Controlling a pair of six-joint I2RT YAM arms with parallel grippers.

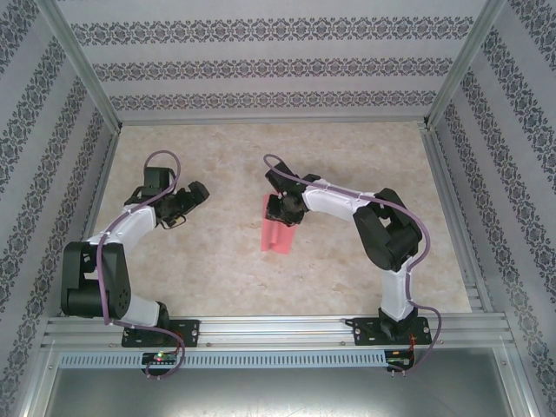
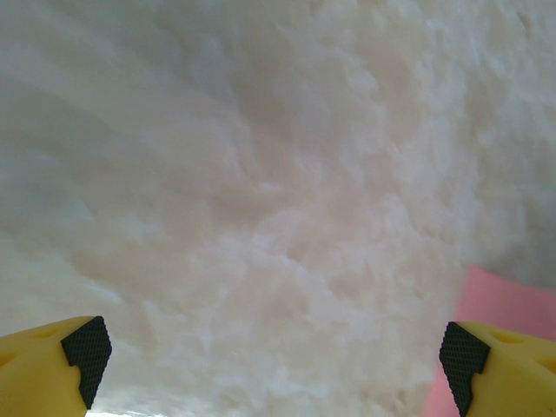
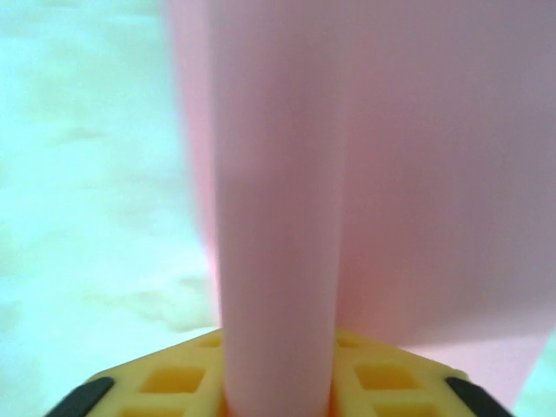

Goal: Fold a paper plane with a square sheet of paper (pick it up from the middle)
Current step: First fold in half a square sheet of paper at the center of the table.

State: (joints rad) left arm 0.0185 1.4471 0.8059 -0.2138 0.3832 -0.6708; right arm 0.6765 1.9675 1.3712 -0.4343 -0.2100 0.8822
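The salmon-pink sheet of paper [image 1: 276, 231] lies near the table's middle, folded up along its length. My right gripper [image 1: 284, 211] is shut on its far end. In the right wrist view the paper [image 3: 278, 217] rises as a rounded fold pinched between the yellow fingers [image 3: 165, 382], with a flat flap spreading to the right. My left gripper [image 1: 176, 220] hovers open to the left of the paper, apart from it. Its yellow fingertips [image 2: 82, 352] stand wide with bare table between them, and a pink corner of the paper [image 2: 499, 300] peeks past the right finger.
The marble-patterned table [image 1: 217, 261] is ringed by patterned walls and an aluminium frame [image 1: 261, 326] along the near edge. Both arm bases sit on that front rail.
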